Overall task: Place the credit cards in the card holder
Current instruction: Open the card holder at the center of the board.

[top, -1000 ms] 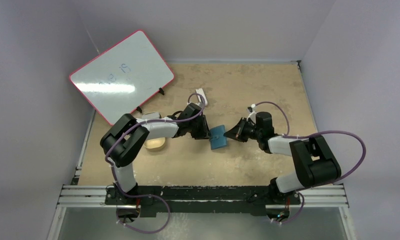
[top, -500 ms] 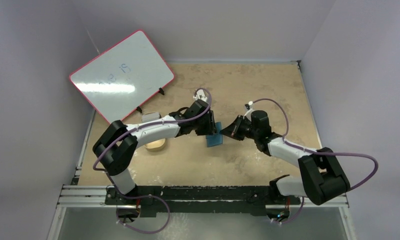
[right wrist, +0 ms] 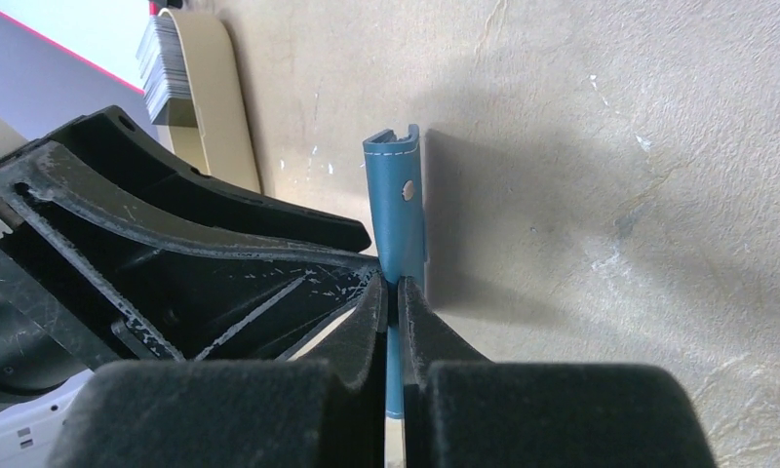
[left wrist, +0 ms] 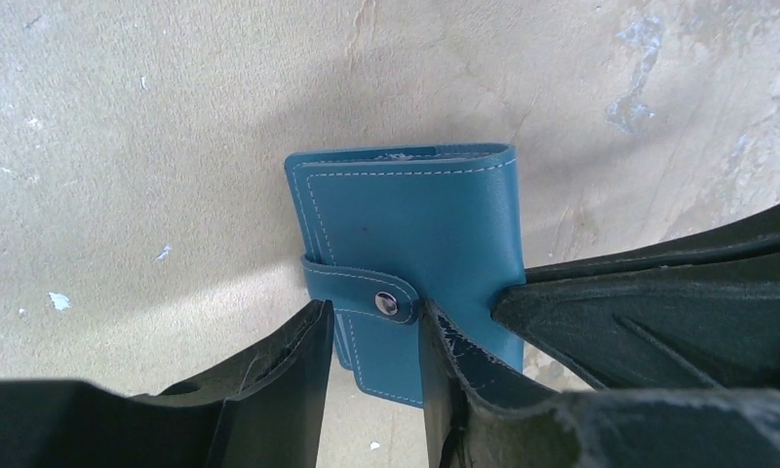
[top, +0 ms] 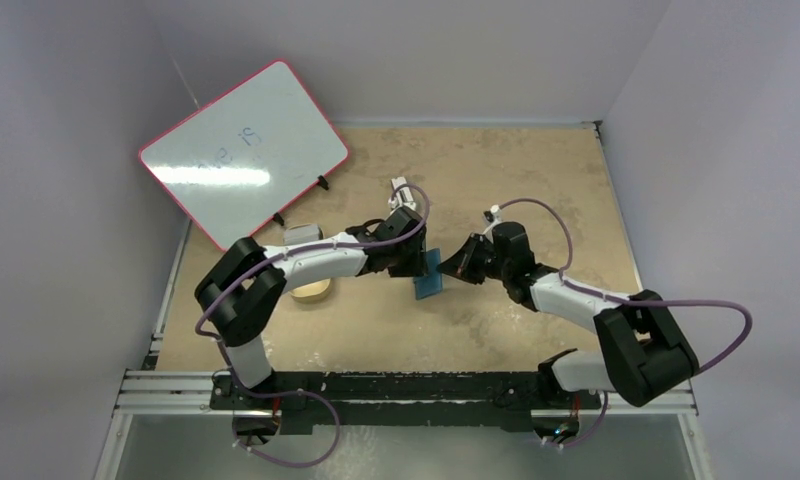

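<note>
From above, the card holder (top: 428,275) stands on edge near the middle of the tabletop (top: 516,180), between my left pincer (top: 417,262) and my right pincer (top: 453,266), which meet at it from either side. Through my left wrist I look straight at its teal face. The strap with the round snap (left wrist: 388,304) lies fastened between my left fingers, which stand part way apart on either side of it. I cannot tell whether they bite on the strap or only frame it. My right pincer's black finger comes in against the holder's right edge. Through my right wrist the holder is a thin upright blade, and my right fingers are clamped together on its lower edge. Far off, a stack of grey credit cards (right wrist: 165,60) sits against the tan tray (right wrist: 214,107); whether in it or beside it I cannot tell. I judge the holder light and soft, apt to bend or twist in a one-edge pinch. I would hold the spine side firmly and take the strap by its free tip to pop the snap. The cards look stiff, thin and slick, so each is best pinched across a short edge.
</note>
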Motion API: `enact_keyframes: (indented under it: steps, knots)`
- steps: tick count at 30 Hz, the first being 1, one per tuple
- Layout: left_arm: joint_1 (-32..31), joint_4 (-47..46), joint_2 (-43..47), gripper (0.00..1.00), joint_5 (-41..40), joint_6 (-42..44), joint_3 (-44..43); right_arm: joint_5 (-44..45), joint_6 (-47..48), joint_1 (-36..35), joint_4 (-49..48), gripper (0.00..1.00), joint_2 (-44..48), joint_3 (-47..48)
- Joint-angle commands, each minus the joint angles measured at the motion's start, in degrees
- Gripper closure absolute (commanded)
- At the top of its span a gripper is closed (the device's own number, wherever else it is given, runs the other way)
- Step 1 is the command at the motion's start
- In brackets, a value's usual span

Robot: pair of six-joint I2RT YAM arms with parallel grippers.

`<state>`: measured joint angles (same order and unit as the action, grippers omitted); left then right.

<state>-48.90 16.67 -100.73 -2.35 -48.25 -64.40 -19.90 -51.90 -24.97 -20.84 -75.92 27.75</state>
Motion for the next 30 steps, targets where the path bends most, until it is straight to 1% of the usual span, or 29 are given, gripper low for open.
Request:
enact_keyframes:
  steps: [1,5,15,21,25,27,28,30]
  knots:
    - [-0.27,0.43,-1.36,0.65,-4.01,2.13,-1.93,0.82,-1.18,-0.71,-2.14,1.0,0.21,2.82]
    - [-0.31,1.74,-1.91,0.7,-6.51,2.81,-2.56,1.23,-0.73,-0.7,-1.67,1.0,0.18,2.74]
    - [-0.3,8.24,-1.17,0.9,-13.95,4.77,-4.46,2.65,1.36,-0.74,-0.98,1.0,-0.41,1.81]
    - [-0.27,9.03,-0.5,1.0,-15.06,5.61,-4.33,2.34,2.38,-0.71,-0.18,1.0,-1.54,1.66]
    - [-0.24,9.43,0.3,1.0,-15.75,5.59,-4.15,2.13,2.65,-0.69,0.28,1.0,-1.56,1.58]
    - [-0.31,8.51,1.4,0.98,-14.37,5.13,-3.99,2.37,2.67,-0.71,-0.04,1.0,-1.66,1.7]
    - [-0.31,6.85,2.37,0.93,-11.75,4.71,-3.04,2.55,2.54,-0.72,-0.41,1.0,-1.75,1.83]
    - [-0.29,0.63,4.7,0.84,-6.16,3.61,-0.53,2.38,2.24,-0.69,-1.04,1.0,-1.88,1.74]
